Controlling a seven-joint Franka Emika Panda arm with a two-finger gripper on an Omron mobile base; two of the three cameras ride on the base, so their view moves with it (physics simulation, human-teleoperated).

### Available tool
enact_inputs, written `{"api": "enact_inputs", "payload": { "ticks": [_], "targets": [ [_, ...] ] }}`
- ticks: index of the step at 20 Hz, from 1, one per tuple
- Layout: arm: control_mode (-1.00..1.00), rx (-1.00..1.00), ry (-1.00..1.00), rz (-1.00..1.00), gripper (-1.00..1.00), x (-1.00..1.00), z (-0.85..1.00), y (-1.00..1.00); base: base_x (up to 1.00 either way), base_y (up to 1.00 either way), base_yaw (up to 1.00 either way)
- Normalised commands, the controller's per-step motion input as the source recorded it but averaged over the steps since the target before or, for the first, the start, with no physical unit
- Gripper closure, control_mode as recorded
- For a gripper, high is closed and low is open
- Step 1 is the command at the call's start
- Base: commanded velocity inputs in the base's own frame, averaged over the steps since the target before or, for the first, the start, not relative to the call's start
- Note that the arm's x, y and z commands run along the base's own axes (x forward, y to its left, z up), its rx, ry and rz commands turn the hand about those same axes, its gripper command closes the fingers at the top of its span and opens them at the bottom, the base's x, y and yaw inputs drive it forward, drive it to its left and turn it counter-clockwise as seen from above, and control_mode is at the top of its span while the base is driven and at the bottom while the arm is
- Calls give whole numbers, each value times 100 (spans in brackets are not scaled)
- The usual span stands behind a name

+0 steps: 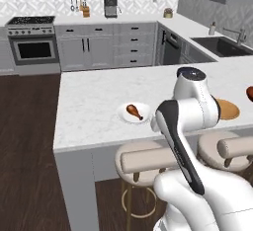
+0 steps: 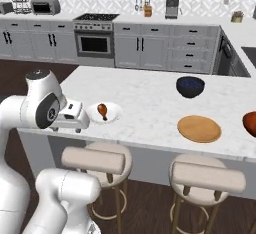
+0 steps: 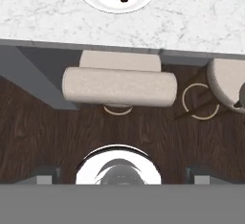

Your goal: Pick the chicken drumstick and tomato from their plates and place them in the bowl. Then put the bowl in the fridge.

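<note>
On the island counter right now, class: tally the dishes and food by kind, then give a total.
Plates: 2, white plate and wooden plate
Bowls: 2, blue bowl and reddish-brown bowl
Chicken drumsticks: 1
Total: 5

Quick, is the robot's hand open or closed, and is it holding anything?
Gripper: open and holding nothing; it hangs over the floor beside the stool.
</note>
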Motion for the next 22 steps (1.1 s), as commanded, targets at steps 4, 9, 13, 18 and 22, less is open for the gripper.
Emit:
{"api": "enact_inputs", "payload": {
  "ticks": [4, 9, 13, 18, 22],
  "targets": [
    [-100, 0, 2, 0, -100, 25, 0, 0, 19, 0, 0],
    [-100, 0, 11, 7, -100, 93, 0, -2, 0, 0, 0],
    [-100, 0, 16, 12, -100, 100, -3, 0, 0, 0, 0],
    [-100, 0, 16, 16, -100, 100, -39, 0, 0, 0, 0],
    [-100, 0, 2, 15, -100, 74, -52, 0, 0, 0, 0]
  ]
}}
